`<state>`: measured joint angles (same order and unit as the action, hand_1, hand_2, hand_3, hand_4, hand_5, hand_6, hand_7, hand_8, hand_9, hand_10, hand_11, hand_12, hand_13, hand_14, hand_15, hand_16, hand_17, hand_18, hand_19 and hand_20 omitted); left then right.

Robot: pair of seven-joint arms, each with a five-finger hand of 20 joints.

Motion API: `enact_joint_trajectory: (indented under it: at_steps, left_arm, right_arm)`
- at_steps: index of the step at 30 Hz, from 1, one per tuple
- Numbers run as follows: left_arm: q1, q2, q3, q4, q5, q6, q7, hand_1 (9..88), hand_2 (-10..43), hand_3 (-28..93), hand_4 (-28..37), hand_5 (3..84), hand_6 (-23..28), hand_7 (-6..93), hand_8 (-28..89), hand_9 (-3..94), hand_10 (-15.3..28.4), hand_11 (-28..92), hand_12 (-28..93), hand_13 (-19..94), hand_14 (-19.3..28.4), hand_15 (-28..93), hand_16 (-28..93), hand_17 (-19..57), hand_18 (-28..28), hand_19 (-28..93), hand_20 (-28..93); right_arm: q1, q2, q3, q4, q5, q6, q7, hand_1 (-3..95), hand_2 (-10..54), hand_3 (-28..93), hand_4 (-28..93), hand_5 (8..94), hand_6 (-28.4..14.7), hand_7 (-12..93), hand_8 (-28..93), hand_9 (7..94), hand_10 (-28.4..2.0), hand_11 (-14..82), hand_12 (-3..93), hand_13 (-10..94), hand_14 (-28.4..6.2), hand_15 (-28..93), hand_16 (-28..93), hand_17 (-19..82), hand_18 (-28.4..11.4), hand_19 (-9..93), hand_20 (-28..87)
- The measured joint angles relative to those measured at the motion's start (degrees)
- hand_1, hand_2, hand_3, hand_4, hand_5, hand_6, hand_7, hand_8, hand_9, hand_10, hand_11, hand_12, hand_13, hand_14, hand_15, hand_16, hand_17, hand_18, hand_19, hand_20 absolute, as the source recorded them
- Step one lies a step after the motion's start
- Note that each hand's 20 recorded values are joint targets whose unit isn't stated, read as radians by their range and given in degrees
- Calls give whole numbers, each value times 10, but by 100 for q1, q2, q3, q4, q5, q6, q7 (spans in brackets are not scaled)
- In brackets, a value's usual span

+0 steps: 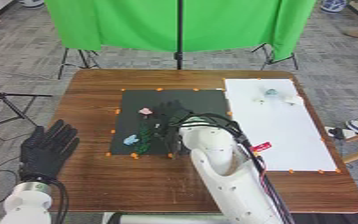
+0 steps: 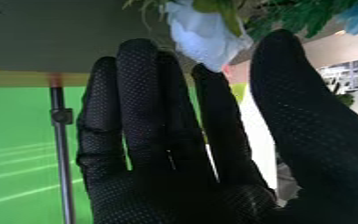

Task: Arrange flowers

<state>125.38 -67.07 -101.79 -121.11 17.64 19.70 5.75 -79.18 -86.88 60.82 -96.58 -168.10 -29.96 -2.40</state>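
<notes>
Over black mat (image 1: 208,98), right robot hand (image 1: 170,112).

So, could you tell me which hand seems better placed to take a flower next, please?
Probably the right hand: it is over the black mat, near a pale flower; the left hand is off it.

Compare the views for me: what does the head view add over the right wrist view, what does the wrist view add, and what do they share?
Head view adds: the left hand at the table's left side, fingers straight, and a red tag beside the right forearm.
Right wrist view adds: a close look at a pale flower near the right hand's fingertips.
Both: the right hand, green curtain, black pole and green foliage.
</notes>
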Motion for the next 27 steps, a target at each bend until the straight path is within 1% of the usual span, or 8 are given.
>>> enact_joint_trajectory:
  at_steps: [4, 7, 10, 13, 15, 18, 23, 27]
  left_arm:
    - [-20, -18, 3, 0, 42, -18, -27, 277, 160, 728, -283, 475, 101, 125, -86, 414, 150, 222, 127, 297, 153, 436, -65, -42, 144, 337, 167]
    - [-19, -44, 3, -2, 145, -69, -36, 277, 159, 728, -283, 475, 101, 125, -86, 413, 150, 222, 128, 298, 153, 436, -65, -42, 144, 337, 168]
    - [10, -70, -7, -13, 200, -122, -36, 277, 159, 727, -283, 474, 100, 125, -86, 413, 149, 221, 128, 299, 154, 436, -65, -42, 144, 336, 167]
    - [46, -77, -12, -17, 217, -151, -35, 278, 160, 725, -283, 474, 100, 125, -86, 413, 149, 220, 129, 300, 154, 437, -64, -43, 145, 340, 169]
    - [73, -77, -22, -25, 219, -155, -31, 279, 160, 725, -283, 473, 100, 125, -86, 413, 149, 221, 129, 302, 155, 440, -62, -41, 148, 358, 181]
    - [111, -77, -57, -28, 218, -154, -31, 278, 160, 725, -283, 474, 99, 125, -86, 413, 149, 220, 129, 304, 155, 441, -62, -43, 150, 368, 190]
    - [144, -84, -113, -27, 200, -148, -28, 279, 163, 722, -283, 475, 99, 125, -86, 413, 148, 220, 129, 305, 155, 442, -62, -41, 150, 362, 189]
    - [127, -84, -108, -15, 200, -150, -52, 280, 166, 720, -283, 475, 98, 126, -86, 413, 147, 221, 130, 305, 155, 442, -62, -41, 149, 359, 187]
  right_arm:
    - [-90, -81, 307, -286, 140, -100, 320, 420, -95, 751, -278, 477, -64, 124, -107, 509, -191, 147, 166, 470, -167, 471, 166, 198, -244, 708, 307]
    - [-229, -148, 785, -671, 979, 44, 1240, 412, -95, 752, -275, 478, -67, 123, -106, 494, -193, 141, 164, 451, -170, 438, 154, 199, -240, 700, 293]
    - [-252, -107, 1306, -796, 2173, 759, 2076, 403, -95, 754, -275, 484, -60, 131, -107, 477, -195, 130, 158, 423, -177, 427, 152, 206, -240, 714, 294]
    - [-232, 138, 1709, -701, 2527, 1642, 2236, 415, -95, 754, -277, 481, -57, 136, -112, 451, -186, 121, 152, 383, -182, 416, 149, 202, -239, 723, 294]
    - [-208, 362, 1984, -608, 2485, 1841, 2249, 438, -95, 762, -276, 480, -55, 138, -113, 449, -181, 120, 150, 376, -182, 409, 147, 191, -237, 723, 295]
    - [-205, 629, 2528, -559, 2284, 1502, 2266, 469, -95, 763, -279, 485, -49, 143, -116, 450, -175, 114, 148, 371, -179, 389, 149, 182, -237, 715, 296]
    - [-203, 805, 3126, -549, 1370, -151, 1996, 430, -78, 754, -280, 476, -51, 144, -116, 447, -179, 111, 150, 373, -179, 382, 154, 185, -233, 709, 295]
    - [-196, 876, 2962, -259, 1563, -93, 2117, 431, -74, 752, -281, 475, -50, 146, -116, 446, -173, 114, 148, 379, -177, 381, 152, 191, -229, 705, 290]
